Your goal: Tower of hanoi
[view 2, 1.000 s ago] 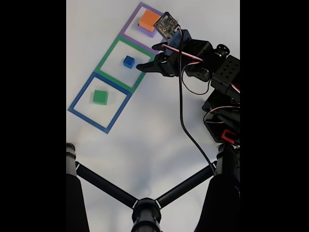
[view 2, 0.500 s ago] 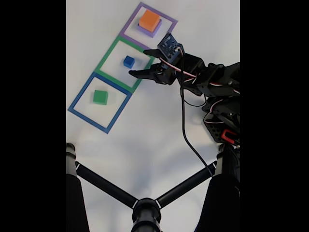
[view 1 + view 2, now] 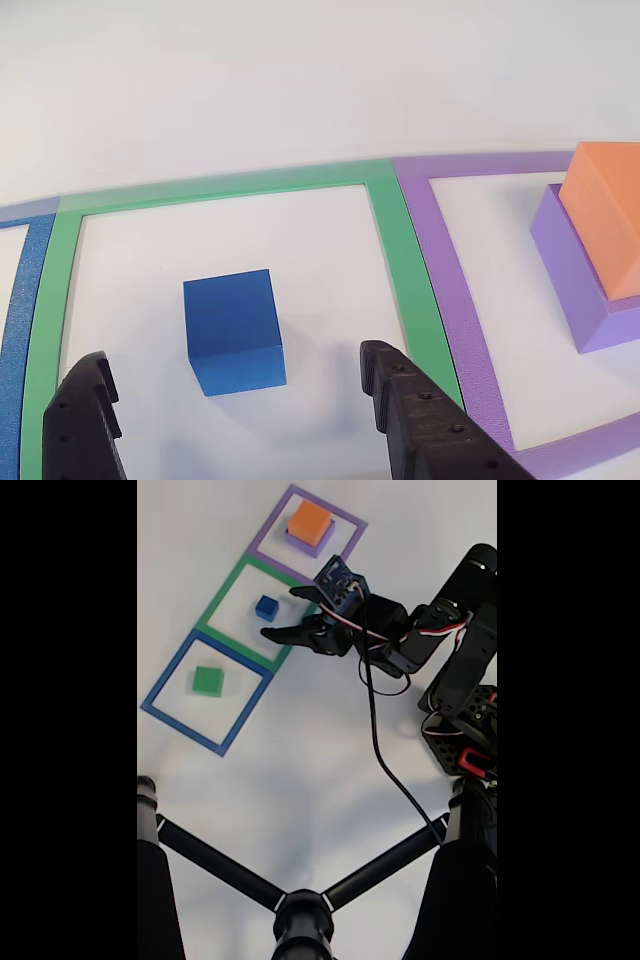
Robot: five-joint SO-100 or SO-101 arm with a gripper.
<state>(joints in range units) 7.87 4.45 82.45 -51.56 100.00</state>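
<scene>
The gripper (image 3: 235, 385) is hovering with jaws spread wide either side of the blue cube (image 3: 232, 330) at lower centre, nothing grasped yet, while the orange block (image 3: 605, 215) is sitting stacked on the purple block (image 3: 570, 275) at right, so most moves remain.

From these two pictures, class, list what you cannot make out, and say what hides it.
- Purple block, other view: top hidden under the orange block; right side cut by the edge.
- Gripper, other view: only fingertips show; the bottom edge cuts the rest.
- Green block, fixed view: too small for detail.
</scene>
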